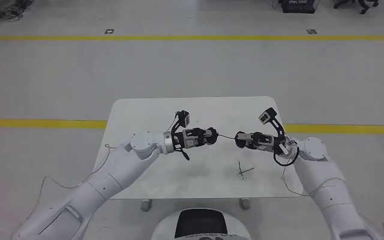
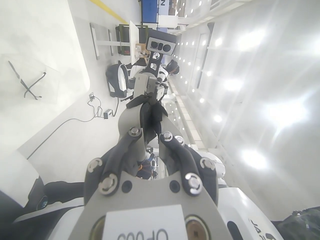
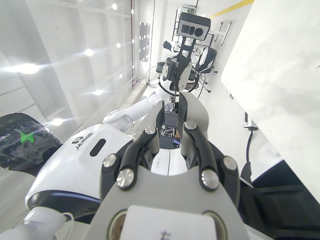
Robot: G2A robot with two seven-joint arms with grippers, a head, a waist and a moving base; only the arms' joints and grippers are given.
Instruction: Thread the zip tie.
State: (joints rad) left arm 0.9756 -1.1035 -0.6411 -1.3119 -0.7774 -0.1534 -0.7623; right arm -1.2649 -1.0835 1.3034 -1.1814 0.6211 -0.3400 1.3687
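Two grippers meet above the middle of one white table, tips facing each other with a small gap between them.

One left gripper hangs over the table's centre. In its own wrist view its fingers are drawn in on something thin and black. The shape there is dark and bunched, so it is hard to make out which part of the tie it pinches.

One black zip tie bridges the gap as a thin line running from one gripper to the other, clear of the tabletop. Both of its ends are hidden inside the fingers.

One right gripper sits just beside the first. Its wrist view shows its fingers slightly apart, with ribbed black pads on their inner sides.

At least two loose zip ties lie crossed on the table, nearer the robot than the right gripper and apart from both grippers. A short third piece may lie with them, but it is too thin to count with certainty.
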